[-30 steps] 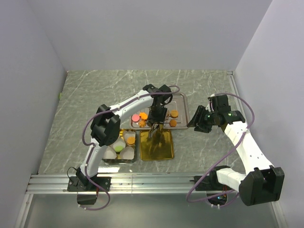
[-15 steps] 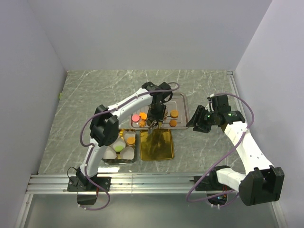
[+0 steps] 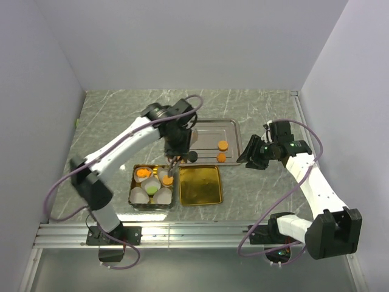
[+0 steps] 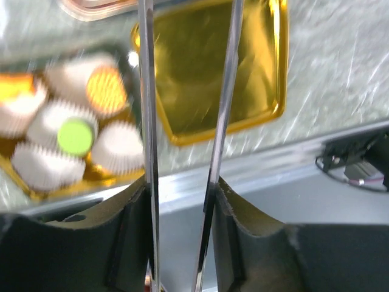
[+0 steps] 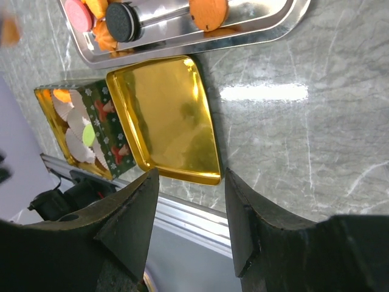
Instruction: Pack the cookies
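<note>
My left gripper [image 3: 174, 152] [image 4: 179, 190] is shut on a pair of metal tongs [image 4: 148, 121], whose blades stand apart with their tips out of the wrist view. It hangs over the left end of the silver tray [image 3: 231, 125], by the gold box [image 3: 134, 182] of white paper cups. Cups hold orange cookies [image 3: 144, 173] [image 3: 167, 180] and a green cookie [image 4: 75, 135]. Two orange cookies [image 3: 223, 145] and a black one [image 3: 192, 156] lie on the tray. The right wrist view also shows a pink cookie [image 5: 78, 13]. My right gripper [image 3: 244, 159] [image 5: 188, 179] is open and empty, right of the tray.
A gold lid [image 3: 200, 185] [image 5: 170, 118] lies upturned right of the box, in front of the tray. The aluminium rail [image 3: 194, 234] runs along the table's near edge. White walls enclose the table on three sides.
My left arm has swung left and up, carrying the tongs from over the tray and lid edge toward the box. The right arm has barely moved.
</note>
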Controlling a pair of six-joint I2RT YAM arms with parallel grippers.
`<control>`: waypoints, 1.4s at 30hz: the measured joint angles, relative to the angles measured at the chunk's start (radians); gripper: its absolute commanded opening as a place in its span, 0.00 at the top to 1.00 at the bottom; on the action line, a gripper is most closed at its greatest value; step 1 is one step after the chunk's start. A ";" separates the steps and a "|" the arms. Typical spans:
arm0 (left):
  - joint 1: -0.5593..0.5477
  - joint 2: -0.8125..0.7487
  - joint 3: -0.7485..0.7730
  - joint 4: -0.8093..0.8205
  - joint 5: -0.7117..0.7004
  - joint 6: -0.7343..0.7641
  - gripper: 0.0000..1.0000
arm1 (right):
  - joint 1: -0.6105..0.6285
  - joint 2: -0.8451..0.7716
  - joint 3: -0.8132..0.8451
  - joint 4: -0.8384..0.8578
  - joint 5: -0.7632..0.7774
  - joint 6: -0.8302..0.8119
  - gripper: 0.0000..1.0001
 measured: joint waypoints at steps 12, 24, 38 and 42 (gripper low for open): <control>0.000 -0.638 -0.561 -0.043 0.003 -0.214 0.55 | 0.011 0.082 0.018 0.028 -0.033 0.003 0.45; 0.013 -0.850 -0.797 -0.052 0.000 -0.390 0.55 | 0.091 0.109 0.039 0.037 -0.033 0.014 0.45; 0.169 -0.959 -0.900 -0.051 -0.003 -0.408 0.54 | 0.094 0.107 0.035 0.037 -0.032 0.014 0.45; 0.188 -0.969 -0.902 -0.050 0.003 -0.401 0.53 | 0.094 0.107 0.033 0.037 -0.032 0.014 0.45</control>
